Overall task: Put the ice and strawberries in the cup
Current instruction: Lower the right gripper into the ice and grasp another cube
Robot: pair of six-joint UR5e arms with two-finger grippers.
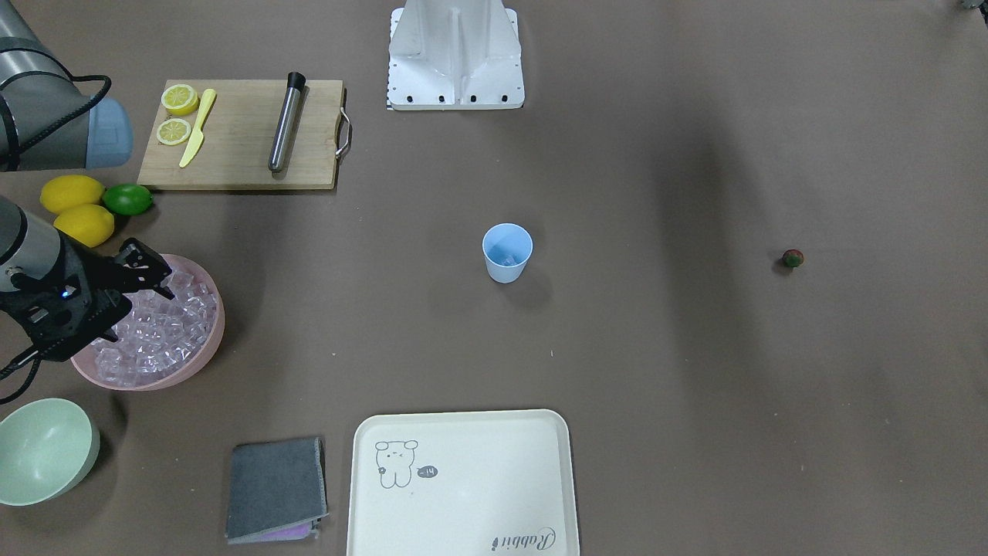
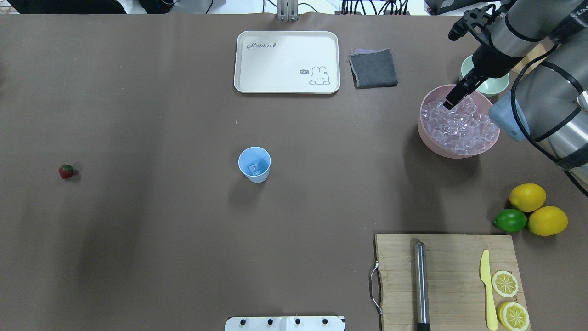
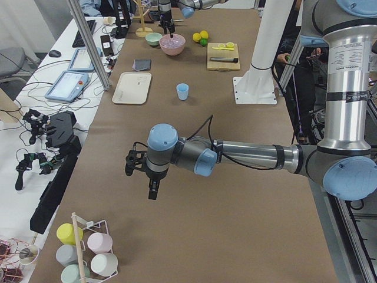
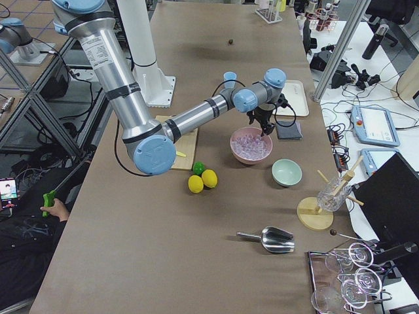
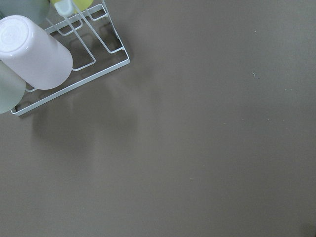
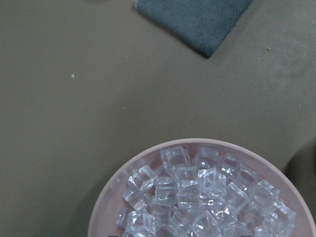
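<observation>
The light blue cup point(image 1: 507, 252) stands upright mid-table, also in the overhead view point(image 2: 254, 164), with one clear ice cube point(image 2: 253, 168) inside. Many ice cubes point(image 1: 154, 332) fill a pink bowl point(image 2: 429, 142). The right wrist view looks down on these cubes point(image 6: 197, 197). My right gripper point(image 1: 158, 279) hangs just over the bowl's ice, fingers apart and empty. The strawberry point(image 2: 66, 171) lies alone far on the table's other side. My left gripper point(image 3: 152, 193) shows only in the exterior left view, hovering over bare table; I cannot tell if it is open.
A pale green bowl point(image 1: 42, 452) sits beside the pink bowl. Two lemons point(image 1: 73, 193) and a lime point(image 1: 127, 199) lie near a cutting board point(image 1: 239, 154) with a muddler, knife and lemon halves. A cream tray point(image 1: 463, 483) and a grey cloth point(image 1: 276, 486) lie toward the operators' side. A cup rack point(image 5: 74, 64) is below the left wrist.
</observation>
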